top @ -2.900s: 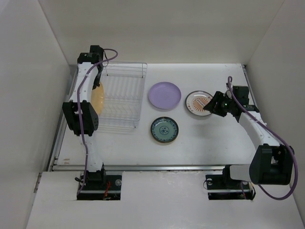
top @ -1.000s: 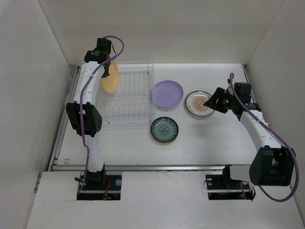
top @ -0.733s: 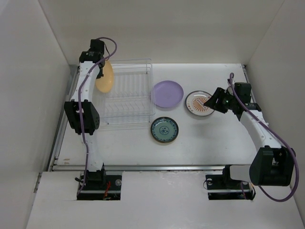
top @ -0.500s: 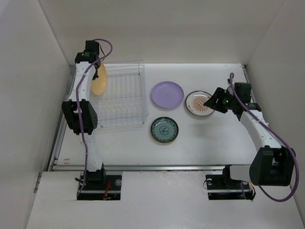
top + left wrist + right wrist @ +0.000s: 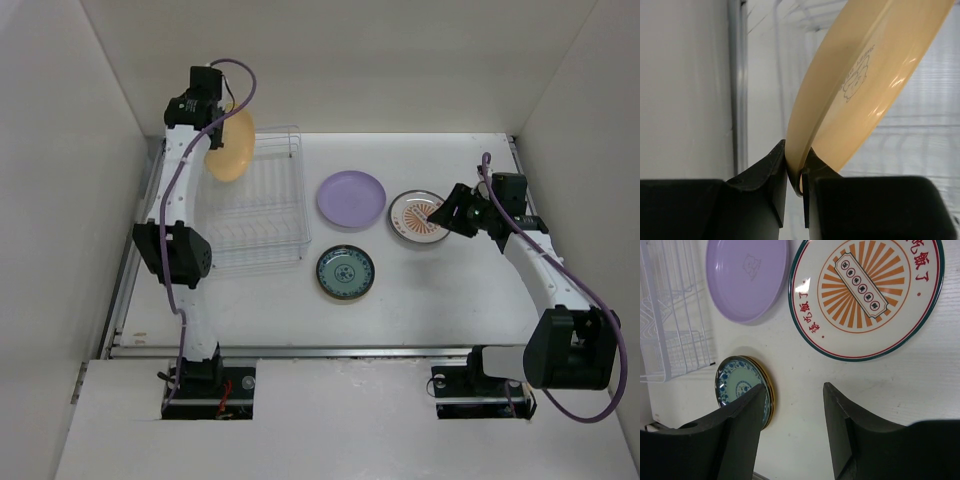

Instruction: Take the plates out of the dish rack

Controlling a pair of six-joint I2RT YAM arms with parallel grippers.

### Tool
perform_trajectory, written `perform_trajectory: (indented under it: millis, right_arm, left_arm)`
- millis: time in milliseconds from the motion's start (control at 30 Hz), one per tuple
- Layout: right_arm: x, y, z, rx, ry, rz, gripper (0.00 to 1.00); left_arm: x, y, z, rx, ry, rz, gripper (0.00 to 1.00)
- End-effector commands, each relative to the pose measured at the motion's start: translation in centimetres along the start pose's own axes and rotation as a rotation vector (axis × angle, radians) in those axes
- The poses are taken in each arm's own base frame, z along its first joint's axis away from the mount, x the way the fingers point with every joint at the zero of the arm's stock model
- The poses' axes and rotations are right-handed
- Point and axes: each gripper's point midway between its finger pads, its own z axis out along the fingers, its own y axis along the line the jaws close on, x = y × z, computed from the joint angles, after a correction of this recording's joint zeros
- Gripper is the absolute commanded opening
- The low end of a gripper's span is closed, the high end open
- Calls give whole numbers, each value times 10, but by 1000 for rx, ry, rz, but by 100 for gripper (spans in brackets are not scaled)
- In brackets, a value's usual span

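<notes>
- One yellow plate (image 5: 865, 90) hangs pinched by its rim in the left pincer (image 5: 795, 165), the rack (image 5: 255, 210) beneath it.
- The right pincer (image 5: 791, 390) is spread; sunburst plate (image 5: 865, 295), purple plate (image 5: 747, 277) and teal plate (image 5: 740, 390) lie just ahead.

The mustard-yellow plate (image 5: 865, 75) looks like smooth, glossy plastic with soft highlights on it. The lavender plate (image 5: 747, 277) is smooth too, with a duller satin sheen. The sunburst plate (image 5: 865, 295) and the teal patterned plate (image 5: 742, 395) look shiny and glazed, the teal one with a gilt edge. The dish rack (image 5: 260, 215) is thin, pale coated wire. The table (image 5: 900, 385) is matt white. The left gripper (image 5: 796, 165) and right gripper (image 5: 794, 390) are matt black plastic.
</notes>
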Motion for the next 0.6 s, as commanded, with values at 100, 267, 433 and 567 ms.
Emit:
perform_trajectory:
  millis: [100,267,433,567]
  right_arm:
    - [-13,15,0,-51,-20,-34,56]
    - [-14,17,1,-59,-15,-34,56]
    - [-16,19,-3,-61,-20,-37,56]
    - [-16,19,-5,-52,-23,-36,56]
  left_arm:
    - [-67,-88,-111,321,-319,13,0]
    - [-43,-212,-123,616,-229,139,0]
    - [-27,-280,-95,700,-174,186,0]
    - [-17,-302,-72,724,-129,162,0]
